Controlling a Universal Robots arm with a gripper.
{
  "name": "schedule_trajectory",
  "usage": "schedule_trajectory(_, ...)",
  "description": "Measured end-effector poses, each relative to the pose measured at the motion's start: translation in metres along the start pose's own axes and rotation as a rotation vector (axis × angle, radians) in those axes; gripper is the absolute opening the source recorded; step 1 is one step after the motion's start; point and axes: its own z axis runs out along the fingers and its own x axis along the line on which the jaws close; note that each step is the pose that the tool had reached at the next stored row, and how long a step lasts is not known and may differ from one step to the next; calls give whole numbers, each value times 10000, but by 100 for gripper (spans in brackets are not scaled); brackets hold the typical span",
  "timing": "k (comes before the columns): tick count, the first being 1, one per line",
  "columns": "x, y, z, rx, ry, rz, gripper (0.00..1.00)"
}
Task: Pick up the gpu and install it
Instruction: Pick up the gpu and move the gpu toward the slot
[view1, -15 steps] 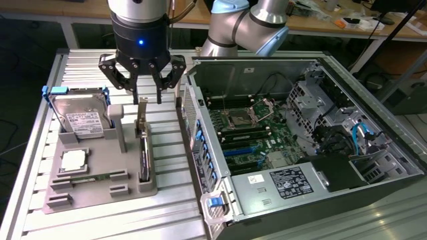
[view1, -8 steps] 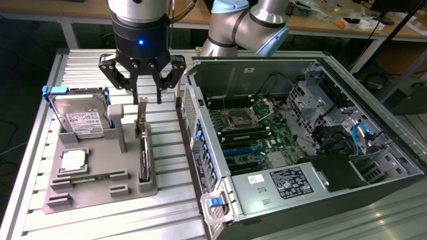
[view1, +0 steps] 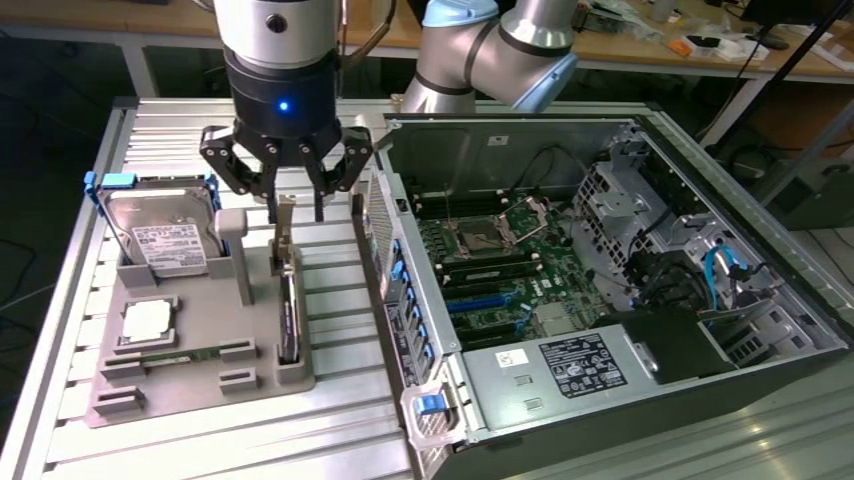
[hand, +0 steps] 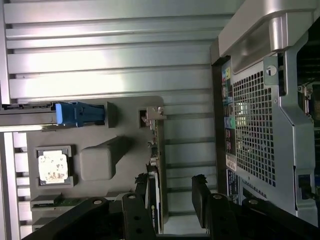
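Exterior view first: the gpu (view1: 286, 305) is standing on its long edge in a slot of the gray holder tray (view1: 200, 385). Its metal bracket (view1: 283, 250) is sitting at the end right below the gripper (view1: 299, 212). The gripper is hanging straight over that bracket end, pointing down. Its 2 fingers (hand: 142, 200) are spread wide and aren't pinching anything.

In the wrist view the card is running between those 2 fingers, way closer to 1 of them than the other. I honestly can't tell if that closer finger is touching the board or just sitting beside it.

Going outward from the tool, a gray upright block (view1: 230, 228) of the tray is standing just beside the gripper. Past that block a hard drive (view1: 160, 240) with a blue handle (view1: 114, 182) is leaning in its own pocket. A small square silver chip (view1: 147, 320) is lying flat in a recess on that same side, further from the tool.

On the gripper's other side, the open PC case (view1: 467, 150) is lying on its side just next to the tray. Its motherboard (view1: 494, 270) is facing up. Everything is resting on a ribbed aluminium table (view1: 174, 130).
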Motion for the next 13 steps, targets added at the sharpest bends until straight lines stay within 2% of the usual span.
schedule_trajectory(13, 10, -54, 252, 1, 0, 0, 48)
